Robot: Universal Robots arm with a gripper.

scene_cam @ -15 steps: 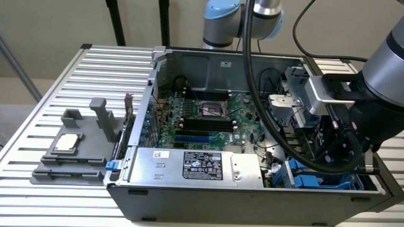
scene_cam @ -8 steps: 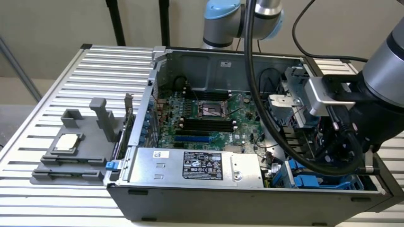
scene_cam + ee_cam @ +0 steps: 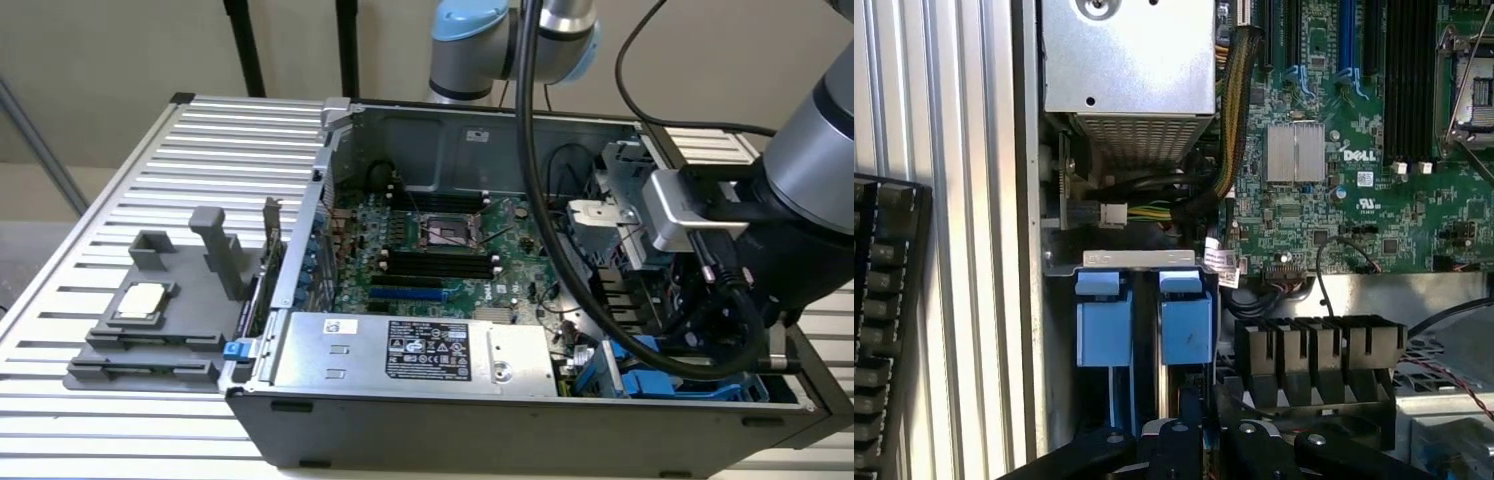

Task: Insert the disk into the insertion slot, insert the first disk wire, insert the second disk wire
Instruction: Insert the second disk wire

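My gripper is nearly shut, most likely holding something I can't make out, just above the dark metal insertion slot with bright blue plastic rails in the open computer case. The disk isn't plainly visible — likely stiff, fairly light and fragile — best gripped by its edges.

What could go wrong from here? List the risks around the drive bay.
1. The nearly shut gripper hangs just over the blue plastic tabs of the insertion slot; a slightly off descent could press on or snap a tab.
2. The arm's own thick black cable loops down into the open computer case and could snag on its parts.
3. Loose wires lie beside the bay and might get pinched.
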